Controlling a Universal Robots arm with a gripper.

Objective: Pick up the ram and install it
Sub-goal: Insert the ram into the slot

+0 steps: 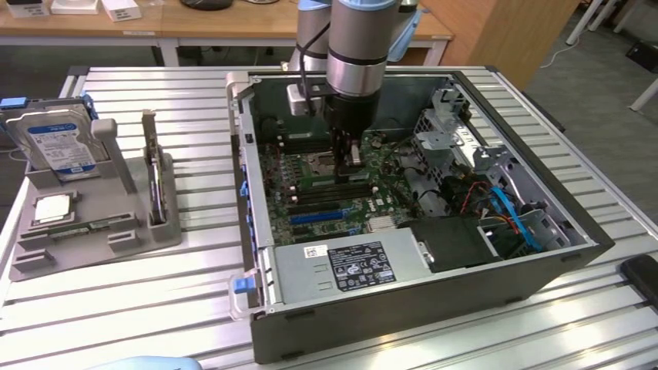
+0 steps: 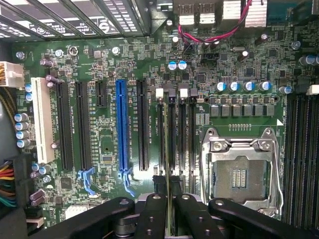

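My gripper (image 1: pixel 350 173) reaches down into the open computer case (image 1: pixel 535 285), over the motherboard (image 1: pixel 308 208). Its fingers (image 2: pixel 149 214) are shut on the ram (image 1: pixel 353 156), a thin stick held upright. In the wrist view the ram (image 2: pixel 168 185) shows edge-on between the dark fingers of the gripper (image 2: pixel 169 211). It lines up with the row of black memory slots (image 2: pixel 172 139) beside the processor socket (image 2: pixel 239 169). I cannot tell whether its lower edge touches a slot.
A grey holder (image 1: pixel 123 239) stands at the exterior view's left with a blue-labelled hard drive (image 1: pixel 62 142) and a dark card with a metal bracket (image 1: pixel 154 181). Inside the case are the power supply (image 1: pixel 350 266), drive cages (image 1: pixel 452 123), cables (image 1: pixel 509 212) and a blue expansion slot (image 2: pixel 121 129).
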